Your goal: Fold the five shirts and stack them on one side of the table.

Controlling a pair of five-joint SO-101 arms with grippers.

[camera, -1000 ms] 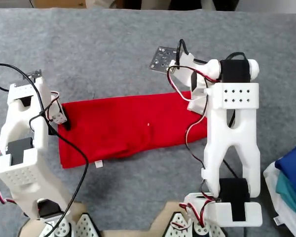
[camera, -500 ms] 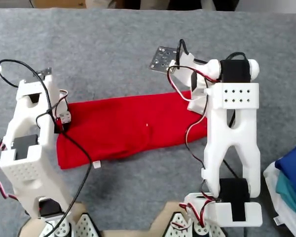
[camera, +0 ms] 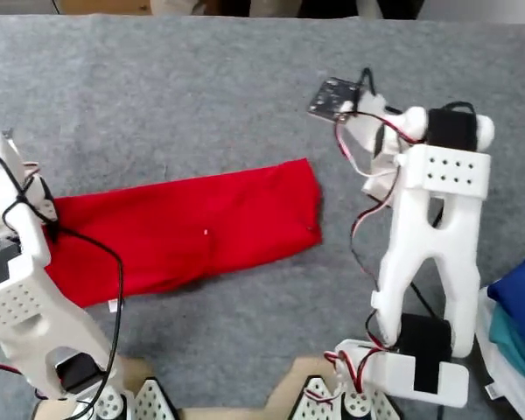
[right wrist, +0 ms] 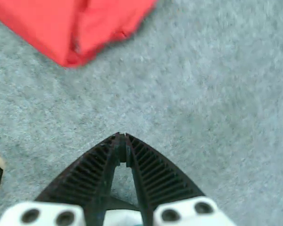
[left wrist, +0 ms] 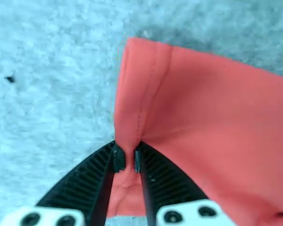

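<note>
At the left edge of the grey tabletop (camera: 157, 96) stood the left arm (camera: 13, 289). Its pincer (left wrist: 127, 159) was clamped on a pinched-up fold at the left end of the red shirt (camera: 184, 232), close to a stitched hem. The shirt lay as a long folded band on the tabletop, running from that arm to about the middle, slanted so that its right end sat farther back than its left. A small white tag (camera: 114, 304) stuck out from its near edge beside the left arm. The shirt's right end lay flat and free, apart from the right arm (camera: 433, 227), which stood right of centre. The right pincer (right wrist: 121, 141) had its jaws together with nothing between them, over bare tabletop, with a corner of the shirt lying a little way beyond its tips. At the near right edge sat a pile (camera: 516, 302) of folded cloth, blue on top, teal below it and white at the bottom.
</note>
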